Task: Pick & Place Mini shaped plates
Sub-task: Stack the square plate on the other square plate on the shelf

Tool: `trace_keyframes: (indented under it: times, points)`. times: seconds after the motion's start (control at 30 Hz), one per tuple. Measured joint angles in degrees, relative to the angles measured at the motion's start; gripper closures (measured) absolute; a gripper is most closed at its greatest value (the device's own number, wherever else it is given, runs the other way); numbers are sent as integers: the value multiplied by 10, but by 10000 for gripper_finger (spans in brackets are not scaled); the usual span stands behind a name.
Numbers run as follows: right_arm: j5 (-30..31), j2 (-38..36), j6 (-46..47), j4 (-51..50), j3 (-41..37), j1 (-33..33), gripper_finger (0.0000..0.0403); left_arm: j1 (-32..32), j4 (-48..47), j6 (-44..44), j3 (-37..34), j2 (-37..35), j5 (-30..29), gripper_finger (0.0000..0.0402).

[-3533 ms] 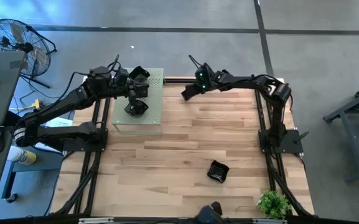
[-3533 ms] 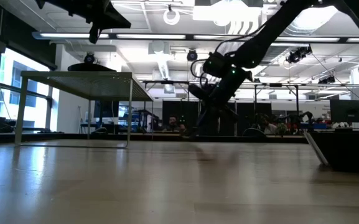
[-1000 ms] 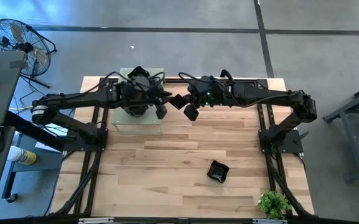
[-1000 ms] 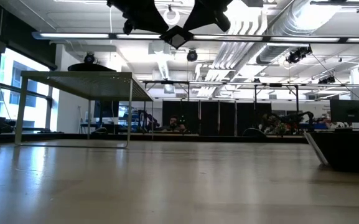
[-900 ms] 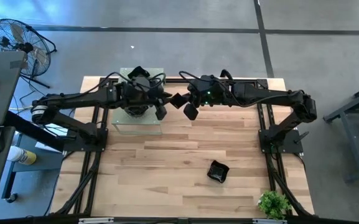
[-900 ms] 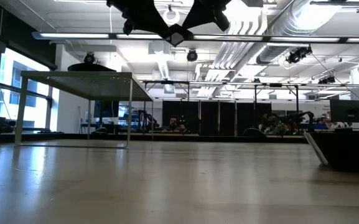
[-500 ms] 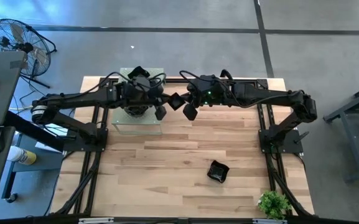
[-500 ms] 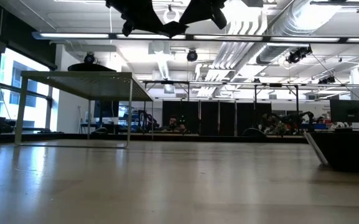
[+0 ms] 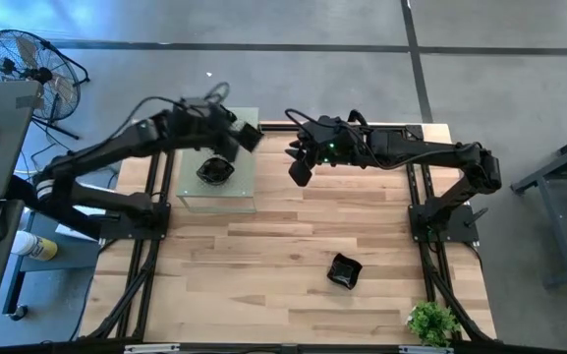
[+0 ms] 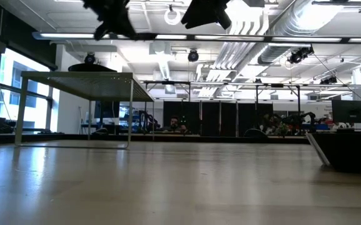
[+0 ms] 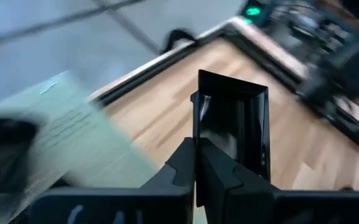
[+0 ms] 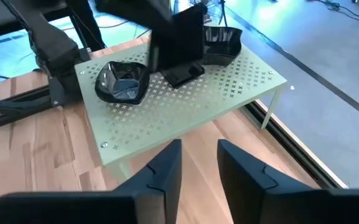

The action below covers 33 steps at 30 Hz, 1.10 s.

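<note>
Now the left claw [image 11: 198, 163] is clamped on a small square black plate [image 11: 232, 121], which stands upright between its fingers in the left wrist view; from above, the same left claw [image 9: 236, 136] is over the far right part of the pale green perforated board [image 9: 249, 187] at the back left of the worktop [image 9: 283, 256]. The right claw [image 9: 300, 162] hangs in the air just beside the board's right edge, its fingers parted and nothing between them, as the right wrist view shows. A wavy-rimmed black plate [image 12: 123, 81] already lies on the board, a second dark dish [image 12: 223, 38] sits at its far side, and another black plate [image 9: 344, 270] rests alone on the bare wood well apart, toward the front right, near the small green plant [image 9: 431, 321]. The step in hand looks like the carry to the board after a transfer between the arms, with the square plate in the left claw's charge. The next move, as I judge it, calls for tilting that plate flat, lowering it onto a free patch of the board clear of the wavy one, and only then letting go; released while upright it could topple or slide off the edge. The right arm would meanwhile be free to go for the lone plate on the wood.
</note>
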Motion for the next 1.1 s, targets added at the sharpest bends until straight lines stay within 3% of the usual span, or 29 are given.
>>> trace_keyframes:
  times: [0.13,0.33,0.6,1.1]
  points:
    - [-1,0,-6,0,0,0,299,87,-29,-64,-38,-40,33,399]
    - [-1,0,-11,0,0,0,298,178,38,-156,-147,-102,116,400]
    - [-1,-1,-11,0,0,0,298,187,95,-261,-247,-128,131,400]
    - [0,-1,-11,0,0,0,298,187,30,-348,-253,-140,109,400]
